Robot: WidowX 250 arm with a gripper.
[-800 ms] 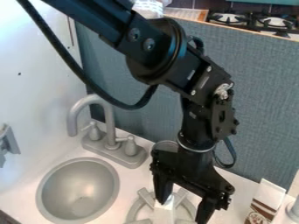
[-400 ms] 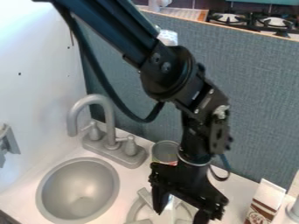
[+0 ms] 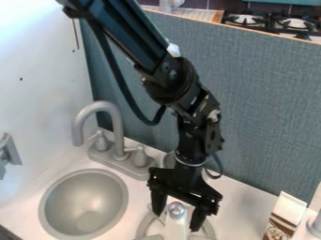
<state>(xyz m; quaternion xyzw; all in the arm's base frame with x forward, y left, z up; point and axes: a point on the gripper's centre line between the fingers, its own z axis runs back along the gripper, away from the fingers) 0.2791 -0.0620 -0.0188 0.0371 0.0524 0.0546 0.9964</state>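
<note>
Jaws of the gripper are being held apart, one on either side of a pale object with a rounded silver top, which is being supported upright over the grey toy burner near the front edge of the white counter. The counter is being bordered along its back edge by a blue-grey textured panel and along its left edge by a white wall, to which a grey fitting is being attached. Beyond the panel's top edge, at the right, a stove is being partly revealed. Toward the counter's left edge, a round grey sink basin is being lit so that a pale patch is being shown on its floor, and a grey two-handled faucet is being carried behind it. Near the back edge, a round container is being partly hidden by the gripper, its contents being kept from sight. Toward the right edge, a white-and-brown carton is being held upright by the counter, its contents being concealed, just beside a pale round object.
</note>
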